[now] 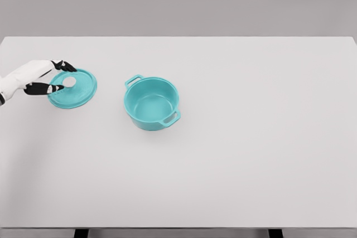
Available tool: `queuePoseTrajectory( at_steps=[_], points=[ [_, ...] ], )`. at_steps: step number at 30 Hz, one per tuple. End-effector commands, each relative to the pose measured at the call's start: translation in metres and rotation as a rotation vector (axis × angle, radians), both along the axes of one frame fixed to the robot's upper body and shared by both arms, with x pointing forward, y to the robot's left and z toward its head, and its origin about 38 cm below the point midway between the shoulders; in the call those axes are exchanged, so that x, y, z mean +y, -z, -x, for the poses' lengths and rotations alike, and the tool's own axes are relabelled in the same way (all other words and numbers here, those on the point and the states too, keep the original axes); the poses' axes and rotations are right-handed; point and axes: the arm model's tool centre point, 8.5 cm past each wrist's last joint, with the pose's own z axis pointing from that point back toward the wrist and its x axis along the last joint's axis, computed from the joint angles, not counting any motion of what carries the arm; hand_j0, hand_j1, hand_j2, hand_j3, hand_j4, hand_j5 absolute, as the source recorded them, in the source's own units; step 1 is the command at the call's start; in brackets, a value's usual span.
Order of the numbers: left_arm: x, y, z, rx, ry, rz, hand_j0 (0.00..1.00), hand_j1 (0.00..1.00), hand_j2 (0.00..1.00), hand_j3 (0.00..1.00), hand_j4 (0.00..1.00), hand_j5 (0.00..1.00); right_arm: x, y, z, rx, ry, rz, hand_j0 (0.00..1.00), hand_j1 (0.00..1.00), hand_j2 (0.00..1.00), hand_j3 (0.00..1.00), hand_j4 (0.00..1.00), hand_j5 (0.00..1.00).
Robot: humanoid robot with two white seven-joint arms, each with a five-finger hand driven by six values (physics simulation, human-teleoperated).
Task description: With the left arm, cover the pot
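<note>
A teal pot (152,103) with two side handles stands open on the white table (251,137), a little left of centre. Its teal round lid (72,88) lies left of the pot, with a pale knob (69,82) in its middle. My left hand (54,76) comes in from the left edge and its dark-tipped fingers are open beside the knob. The lid looks slightly tilted; I cannot tell whether it is off the table. A gap of bare table separates lid and pot.
The table's far edge runs across the top of the view below a grey wall. Its front edge shows at the bottom, with dark legs under it.
</note>
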Motion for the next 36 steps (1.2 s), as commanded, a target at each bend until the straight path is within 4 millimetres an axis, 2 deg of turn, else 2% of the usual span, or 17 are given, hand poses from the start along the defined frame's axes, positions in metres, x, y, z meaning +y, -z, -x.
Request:
queuePoseTrajectory(
  at_steps=[1, 6, 9, 20, 36],
  points=[
    [0.002, 0.0, 0.0, 0.003, -0.005, -0.006, 0.68, 0.68, 0.68, 0.68, 0.68, 0.68, 0.0, 0.0, 0.0, -0.001, 0.0, 0.0, 1.0, 1.0, 1.0, 1.0, 1.0, 1.0],
    [0.004, 0.003, 0.0, 0.012, -0.014, -0.019, 0.69, 0.69, 0.69, 0.69, 0.69, 0.69, 0.0, 0.0, 0.0, 0.001, 0.0, -0.001, 1.0, 1.0, 1.0, 1.0, 1.0, 1.0],
    [0.007, 0.006, -0.001, 0.021, -0.024, -0.021, 0.73, 0.73, 0.73, 0.73, 0.73, 0.73, 0.0, 0.0, 0.0, -0.001, 0.0, 0.0, 1.0, 1.0, 1.0, 1.0, 1.0, 1.0],
    [-0.002, 0.01, -0.003, 0.028, -0.009, -0.035, 0.72, 0.72, 0.72, 0.72, 0.72, 0.72, 0.0, 0.0, 0.0, 0.001, 0.0, -0.001, 1.0, 1.0, 1.0, 1.0, 1.0, 1.0],
    [-0.003, 0.009, -0.007, 0.028, -0.012, -0.037, 0.71, 0.71, 0.71, 0.71, 0.71, 0.71, 0.0, 0.0, 0.0, -0.001, 0.0, 0.0, 1.0, 1.0, 1.0, 1.0, 1.0, 1.0]
  ],
)
